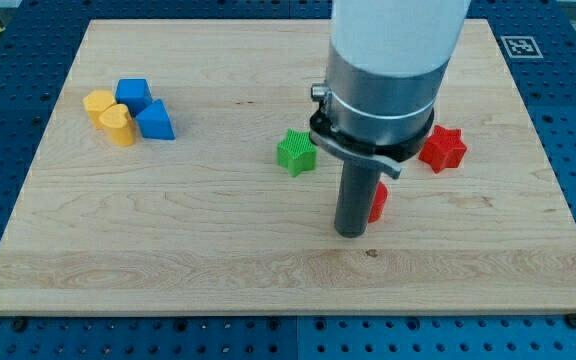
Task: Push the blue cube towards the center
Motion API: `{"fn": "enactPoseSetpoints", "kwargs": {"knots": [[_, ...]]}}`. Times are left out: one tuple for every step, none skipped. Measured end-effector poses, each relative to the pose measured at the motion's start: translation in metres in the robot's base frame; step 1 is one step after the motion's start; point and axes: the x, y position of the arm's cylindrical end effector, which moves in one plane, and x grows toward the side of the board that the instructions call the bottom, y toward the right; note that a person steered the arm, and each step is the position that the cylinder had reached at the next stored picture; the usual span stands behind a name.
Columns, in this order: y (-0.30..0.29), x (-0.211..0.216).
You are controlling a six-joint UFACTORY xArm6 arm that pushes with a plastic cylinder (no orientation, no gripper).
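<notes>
The blue cube (133,94) sits at the view's upper left of the wooden board (168,220), in a tight cluster with a blue triangular block (155,122), a yellow hexagonal block (98,103) and a yellow heart-shaped block (119,126). My tip (351,231) rests on the board right of centre, far to the right of the blue cube and apart from it. A small red block (378,201) is partly hidden just behind the rod.
A green star-shaped block (296,152) lies near the board's centre, up and left of my tip. A red star-shaped block (442,148) lies at the right. The arm's large body (393,60) hides the board's upper middle. Blue perforated table surrounds the board.
</notes>
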Motion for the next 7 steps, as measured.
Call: {"fn": "enactPoseSetpoints", "kwargs": {"knots": [[0.017, -0.016], [0.033, -0.029], [0.037, -0.033], [-0.007, -0.024], [-0.095, -0.023], [-0.198, -0.024], [-0.308, -0.033]]}}
